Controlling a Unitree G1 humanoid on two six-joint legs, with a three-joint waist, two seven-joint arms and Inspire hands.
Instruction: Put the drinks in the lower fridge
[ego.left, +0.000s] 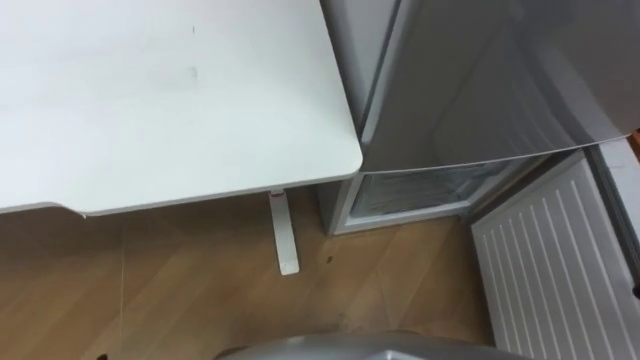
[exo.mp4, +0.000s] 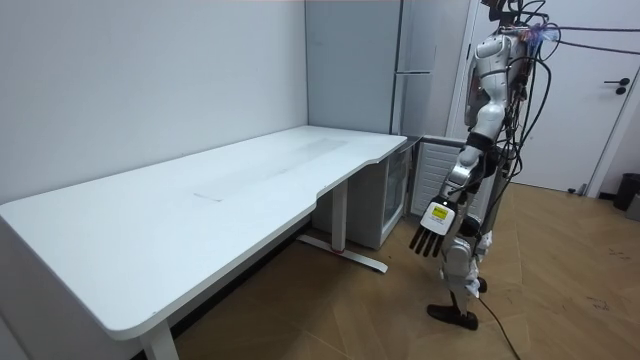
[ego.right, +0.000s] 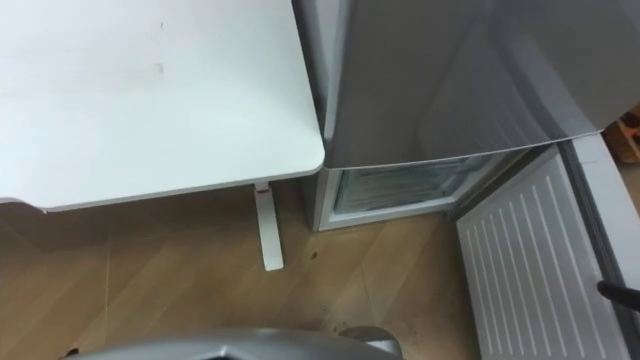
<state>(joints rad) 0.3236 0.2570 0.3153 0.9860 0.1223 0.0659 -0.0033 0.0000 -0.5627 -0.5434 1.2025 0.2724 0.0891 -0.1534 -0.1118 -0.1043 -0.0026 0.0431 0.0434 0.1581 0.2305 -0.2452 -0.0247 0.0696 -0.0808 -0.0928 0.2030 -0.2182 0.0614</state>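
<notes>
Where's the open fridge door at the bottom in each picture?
Left eye view: the lower fridge door is at the lower right.
Right eye view: the door is at the lower right too.
Room view: the door is right of middle, beside the robot's arm.
Shared landmark: the white table leg by the fridge.

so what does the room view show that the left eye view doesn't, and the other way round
Room view: the robot standing on the wooden floor beside the fridge, its left hand hanging with straight fingers and holding nothing, and a white door behind it. Left eye view: a look down into the fridge's open lower compartment. Both: the white table, the fridge and its swung-open lower door.
</notes>
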